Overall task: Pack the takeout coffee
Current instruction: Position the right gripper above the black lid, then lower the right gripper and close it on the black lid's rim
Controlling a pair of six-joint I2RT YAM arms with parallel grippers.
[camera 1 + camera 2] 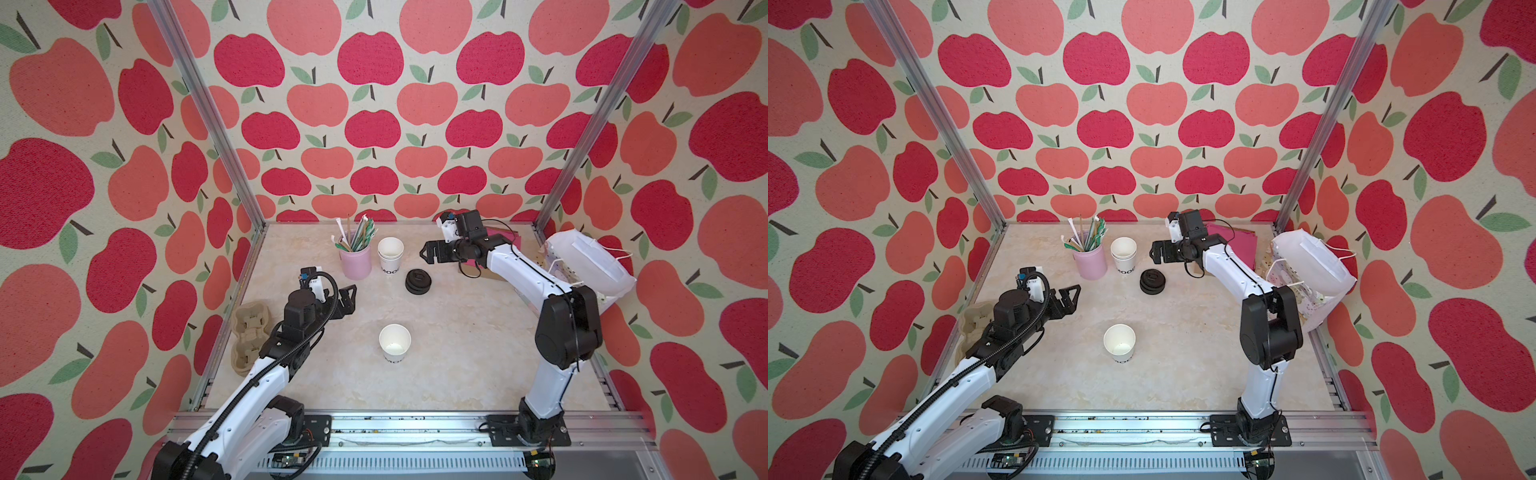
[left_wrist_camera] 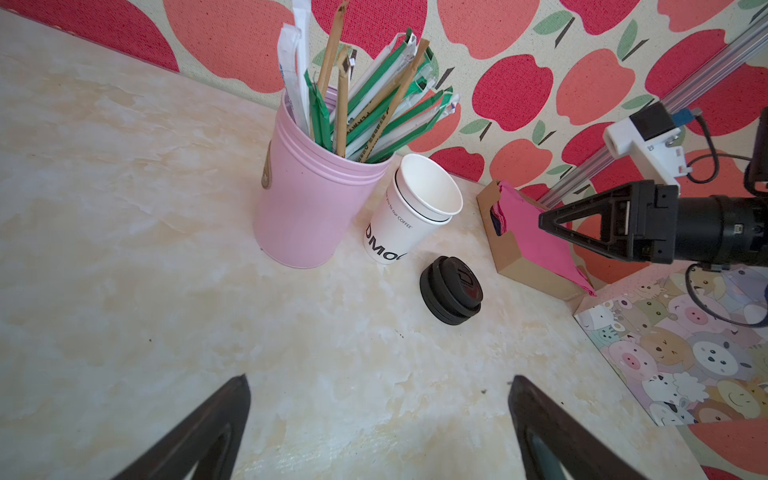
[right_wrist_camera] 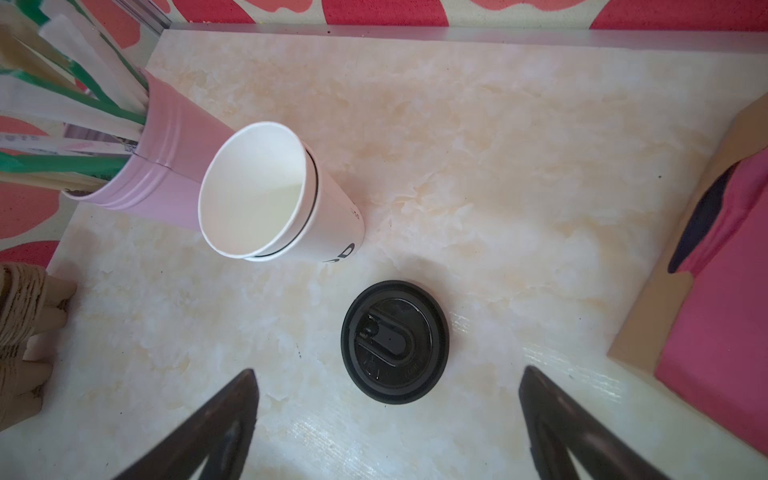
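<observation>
Bench point(image 1: 457, 353) of pale marble carries everything. At its right edge lies a white bag point(image 1: 590, 266). The left fingers point(image 1: 345, 301) at the left and the right fingers point(image 1: 432, 252), far and right of centre, both stand spread wide, holding nothing. The white paper cup point(image 1: 395, 343) stands upright near centre, apart from the black lid point(image 1: 418, 281), which lies farther back near the right fingers.

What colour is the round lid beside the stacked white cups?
The lid is black, clearest in the right wrist view.
</observation>
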